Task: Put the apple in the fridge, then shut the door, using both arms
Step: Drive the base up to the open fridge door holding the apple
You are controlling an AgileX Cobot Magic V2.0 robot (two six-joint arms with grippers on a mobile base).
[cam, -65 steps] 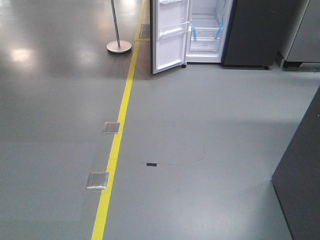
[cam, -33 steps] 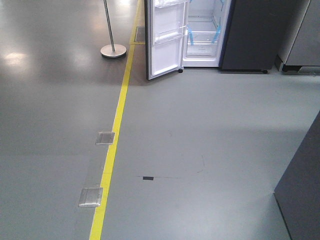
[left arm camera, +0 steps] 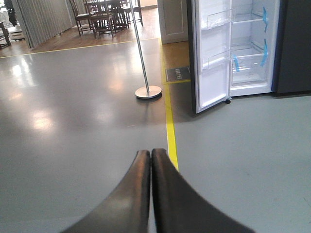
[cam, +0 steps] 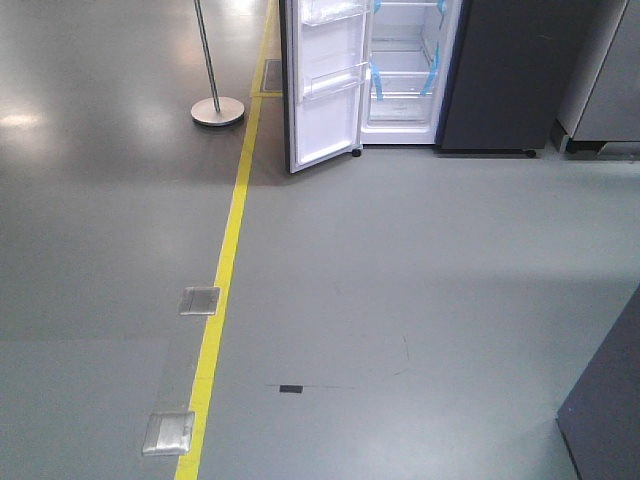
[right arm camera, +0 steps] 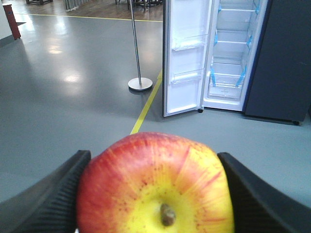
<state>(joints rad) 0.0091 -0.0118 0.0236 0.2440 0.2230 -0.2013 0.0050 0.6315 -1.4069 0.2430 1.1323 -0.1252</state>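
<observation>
1. Two grippers show, one per wrist cam. L gripper [left arm camera: 150,154]: dark fingers pressed together at the tips w/ nothing btwn them, so closed and empty, at bottom centre of frame.
2. R gripper [right arm camera: 153,159]: ribbed black pads [right arm camera: 63,194] clamp the apple [right arm camera: 155,189] from both sides. Apple fills bottom centre of frame, stem end facing cam, yellow round the stem, red streaks above.
3. Fridge [cam: 400,125] sits at top centre of the front view, well apart from both grippers. White interior, glass shelves, blue tape strips [cam: 378,85] on the shelf fronts.
4. Door [cam: 325,100] stands wide open on the fridge's left side in frame, white inner face w/ clear bins showing.
5. Yellow floor line [cam: 225,270] runs from bottom left up to top centre and passes just left of the door's lower corner.
6. Metal post w/ round base [cam: 217,112] stands left of the line, near the door.
7. Two metal floor plates [cam: 199,300] lie just left of the line, one mid-left, one bottom left.
8. Small black mark [cam: 291,388] on the grey floor, lower centre. Dark cabinet [cam: 610,400] cuts into the lower right corner.
9. L wrist cam: table & chairs [left arm camera: 104,12] at upper left, well behind the post.
</observation>
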